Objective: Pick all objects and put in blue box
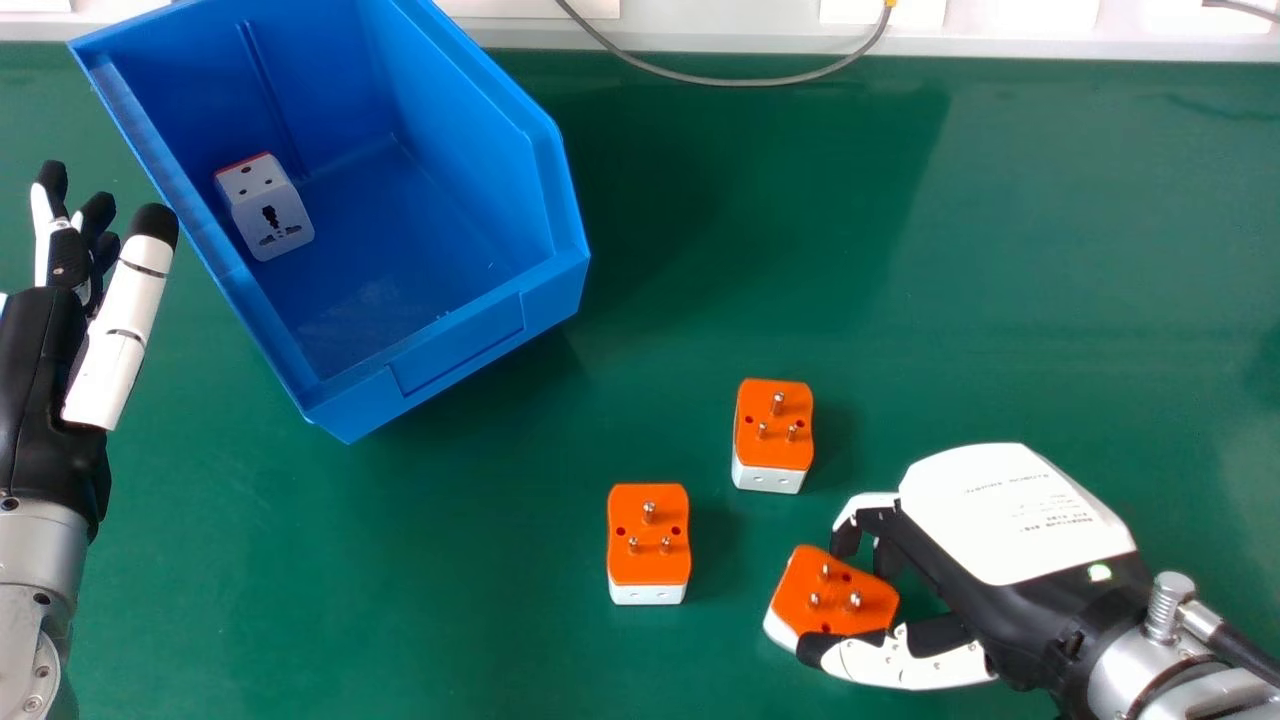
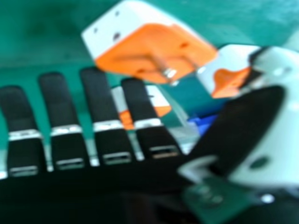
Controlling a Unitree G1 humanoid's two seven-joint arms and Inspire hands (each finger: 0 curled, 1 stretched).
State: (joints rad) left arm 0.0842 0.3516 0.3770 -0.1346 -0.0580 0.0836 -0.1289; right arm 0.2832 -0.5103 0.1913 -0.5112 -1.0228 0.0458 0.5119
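Where the box [image 1: 440,350] stands: on the left part of the table [image 1: 400,600], toward the far side, turned at an angle with its open side up.
Boxed adapter [image 1: 265,210]: inside the box, down by its left wall, white with a red edge, socket holes showing.
Right hand [image 1: 1010,520]: comes in from the lower right of the head view, an adapter between its thumb [image 1: 900,662] and fingers but not yet gripped.
Right-hand adapter [image 1: 825,590]: at the fingertips, orange pin side up, turned at a slant; whether it touches the table I cannot tell.
Far adapter [image 1: 773,430]: on the table, between the box and the right hand, pins up, apart from both.
Near adapter [image 1: 648,545]: on the table, left of the far adapter and closer to the robot, pins up, apart from it.
Left hand [image 1: 115,340]: along the left edge, beside the box, fingers almost fully open, thumb straight.
Right hand view: three orange-and-white adapters around the fingers [image 2: 98,93], the largest-looking beyond them; which is which I cannot tell.
Cable [image 1: 700,80]: grey, sagging over the table's far edge.
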